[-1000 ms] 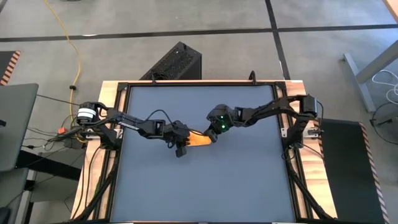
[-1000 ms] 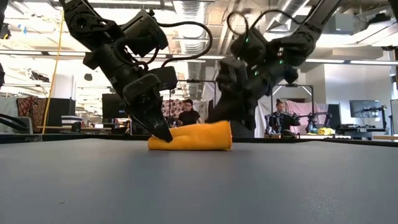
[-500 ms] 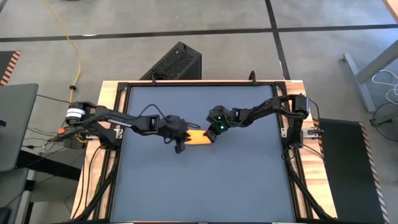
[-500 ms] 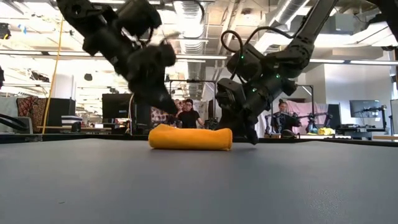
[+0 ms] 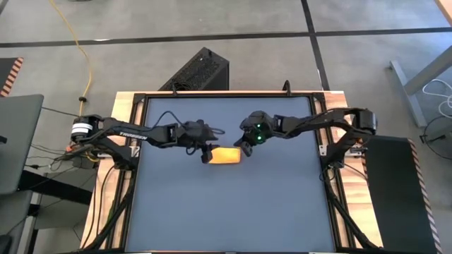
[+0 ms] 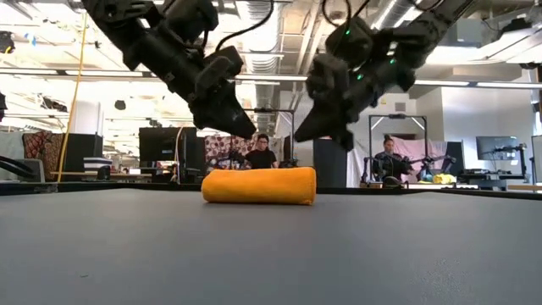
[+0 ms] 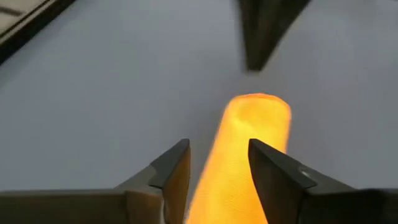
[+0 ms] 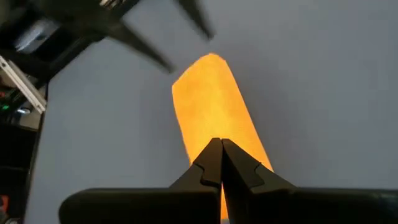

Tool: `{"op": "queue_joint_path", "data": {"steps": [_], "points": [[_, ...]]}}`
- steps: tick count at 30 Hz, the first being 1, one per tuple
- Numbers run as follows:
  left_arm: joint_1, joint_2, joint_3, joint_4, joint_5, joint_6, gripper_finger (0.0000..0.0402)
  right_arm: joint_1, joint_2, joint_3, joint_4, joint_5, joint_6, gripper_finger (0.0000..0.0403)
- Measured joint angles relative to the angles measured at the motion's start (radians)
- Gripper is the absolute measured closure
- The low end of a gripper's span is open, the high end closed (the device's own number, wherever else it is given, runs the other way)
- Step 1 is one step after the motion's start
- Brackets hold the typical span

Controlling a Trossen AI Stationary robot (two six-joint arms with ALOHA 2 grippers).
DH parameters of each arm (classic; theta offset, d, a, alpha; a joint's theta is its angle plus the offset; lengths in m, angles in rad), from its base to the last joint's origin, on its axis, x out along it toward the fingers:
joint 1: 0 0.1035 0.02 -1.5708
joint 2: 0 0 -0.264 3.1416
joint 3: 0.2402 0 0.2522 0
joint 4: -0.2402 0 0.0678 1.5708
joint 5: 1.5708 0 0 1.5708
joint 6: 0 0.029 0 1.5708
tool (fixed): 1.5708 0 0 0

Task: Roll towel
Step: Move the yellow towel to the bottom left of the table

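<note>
Rolled towel (image 5: 224, 155) lies mid-table (image 5: 282, 212); left gripper (image 5: 205, 154) spread above its left end; right gripper (image 5: 248, 149) pressed together, raised off its right end.

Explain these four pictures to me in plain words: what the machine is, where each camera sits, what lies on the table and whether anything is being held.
This is a robot with two dark arms working at a dark blue table. One picture looks straight down from above, one looks level across the tabletop into the room behind, and two come from cameras on the arms' wrists. The only thing on the table is the towel, a small yellow-orange cloth lying rolled into a short log. Nothing is held. The left end effector hangs above one end of the roll with its fingers apart. The right end effector hangs above the other end with its fingers together. The level view shows both clear of the cloth.
</note>
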Motion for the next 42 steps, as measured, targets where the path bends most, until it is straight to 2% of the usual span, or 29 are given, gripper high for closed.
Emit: {"op": "queue_joint_path", "data": {"steps": [4,9,11,14,16,25,30,36,42], "points": [[0.044,0.032,0.067,-0.018,0.071,0.035,0.0233,0.009,-0.077,0.000,-0.095,-0.004,0.004,0.0378],[0.066,0.162,0.235,-0.236,0.170,0.104,0.0228,0.068,-0.167,0.000,-0.211,-0.014,0.004,0.0378],[0.067,0.222,0.312,-0.367,0.172,0.140,0.0228,0.100,-0.201,0.001,-0.264,0.006,0.004,0.0378],[0.069,0.288,0.399,-0.457,0.148,0.148,0.0228,0.153,-0.236,0.000,-0.317,0.050,0.017,0.0378],[0.072,0.317,0.433,-0.459,0.160,0.159,0.0228,0.184,-0.251,-0.001,-0.356,0.088,0.021,0.0378],[0.073,0.374,0.438,-0.505,0.203,0.237,0.0228,0.292,-0.244,-0.001,-0.401,0.187,0.071,0.0378],[0.069,0.442,0.438,-0.505,0.205,0.197,0.0228,0.322,-0.235,0.000,-0.404,0.190,0.091,0.0378],[0.068,0.455,0.439,-0.519,0.201,0.178,0.0228,0.344,-0.235,0.000,-0.413,0.193,0.094,0.0378],[0.063,0.454,0.439,-0.624,0.241,0.086,0.0239,0.347,-0.235,0.000,-0.413,0.195,0.093,0.0378]]}}
